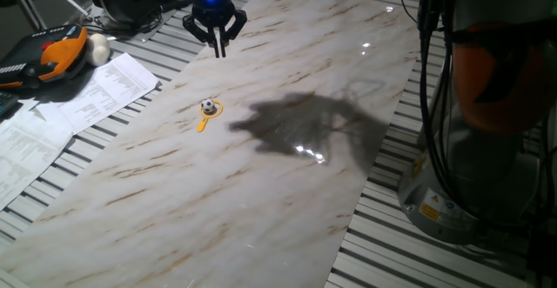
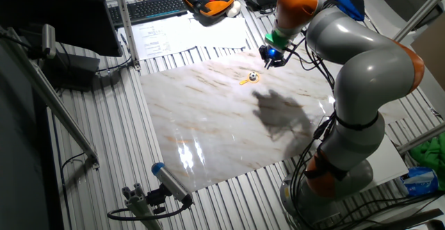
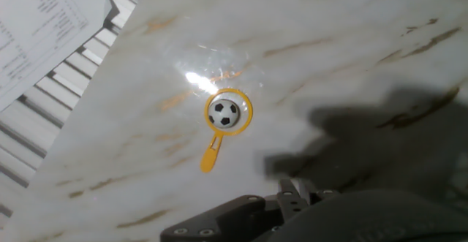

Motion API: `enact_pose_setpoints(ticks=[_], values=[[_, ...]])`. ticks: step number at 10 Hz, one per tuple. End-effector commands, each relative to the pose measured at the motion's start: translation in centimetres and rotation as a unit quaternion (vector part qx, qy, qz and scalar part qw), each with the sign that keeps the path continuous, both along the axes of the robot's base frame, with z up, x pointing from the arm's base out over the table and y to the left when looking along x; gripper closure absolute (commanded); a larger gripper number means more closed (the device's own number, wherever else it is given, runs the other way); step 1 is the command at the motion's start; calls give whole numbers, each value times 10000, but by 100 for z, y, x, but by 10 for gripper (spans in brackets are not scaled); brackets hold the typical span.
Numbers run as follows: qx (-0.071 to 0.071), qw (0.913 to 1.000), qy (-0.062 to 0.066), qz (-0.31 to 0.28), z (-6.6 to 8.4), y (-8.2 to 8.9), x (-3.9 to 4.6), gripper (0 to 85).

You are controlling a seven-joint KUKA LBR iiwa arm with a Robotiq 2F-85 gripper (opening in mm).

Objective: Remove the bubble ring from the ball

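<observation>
Marble is being shown bare across the near part of the table, and nothing of the task is being held there. Farther in, near the middle of the slab's left side in one fixed view, the bubble ring is lying flat around the ball, with its short handle being pointed toward the near-left. Farther still, the gripper is being held above the slab's far edge, well apart from both, fingers pointed down and drawn close together on nothing. A descent toward the near side is being called for, it is judged, across the handle's axis.
</observation>
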State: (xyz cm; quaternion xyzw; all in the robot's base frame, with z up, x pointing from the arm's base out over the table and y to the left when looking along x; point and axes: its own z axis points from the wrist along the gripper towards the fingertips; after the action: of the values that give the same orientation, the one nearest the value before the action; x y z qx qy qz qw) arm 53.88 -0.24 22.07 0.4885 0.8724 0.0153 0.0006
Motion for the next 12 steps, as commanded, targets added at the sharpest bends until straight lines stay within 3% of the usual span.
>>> enact_pose_setpoints(ticks=[1,3,4,8,12], values=[[-21,10000,4,-79,-32,6,24,680],[-73,9997,6,-224,-150,37,110,680],[-56,9996,-16,-294,-199,47,142,510],[-8,9988,-148,-458,-462,87,285,510],[-49,9983,-187,-542,-565,101,292,510]])
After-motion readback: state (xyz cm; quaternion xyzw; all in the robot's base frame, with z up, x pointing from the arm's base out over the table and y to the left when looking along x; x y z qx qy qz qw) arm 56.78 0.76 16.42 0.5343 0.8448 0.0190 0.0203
